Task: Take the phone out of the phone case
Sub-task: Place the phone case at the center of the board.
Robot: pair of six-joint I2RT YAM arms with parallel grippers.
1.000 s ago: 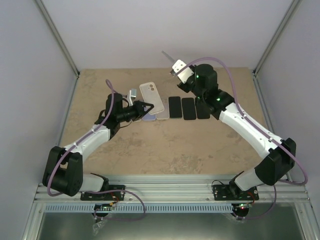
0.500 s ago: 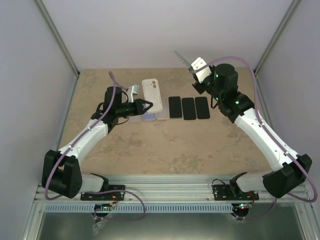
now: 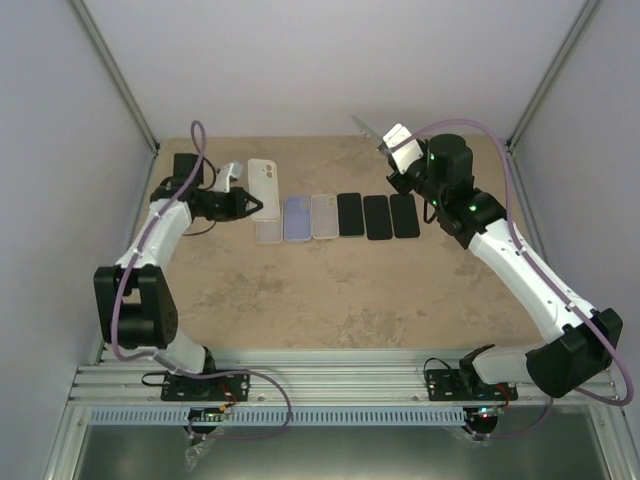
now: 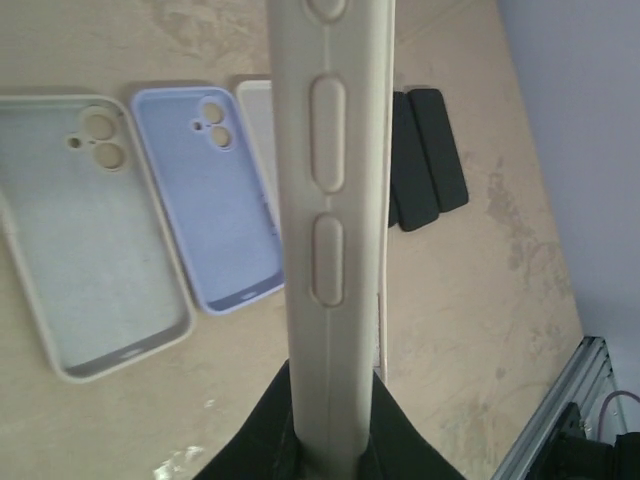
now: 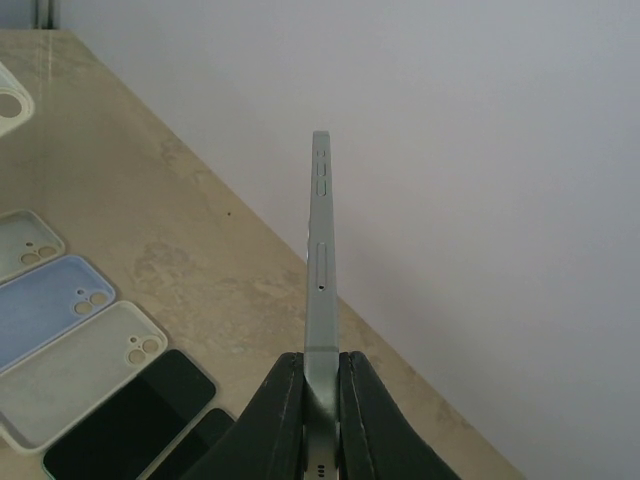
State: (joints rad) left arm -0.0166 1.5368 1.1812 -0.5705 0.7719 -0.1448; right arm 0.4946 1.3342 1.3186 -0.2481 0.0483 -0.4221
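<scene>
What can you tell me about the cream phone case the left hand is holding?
The cream phone case looks like matte, soft rubbery plastic. Edge-on in the left wrist view, its side shows three raised button covers; from above, a camera cutout sits at its far end. The left hand is shut on the opposite end, holding it off the table over the empty cases.

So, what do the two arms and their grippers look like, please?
The left arm and right arm have white links, black joints and black bases. A lilac cable loops along each. Green lights glow on the right arm's joints. The left gripper and right gripper have black fingers.
</scene>
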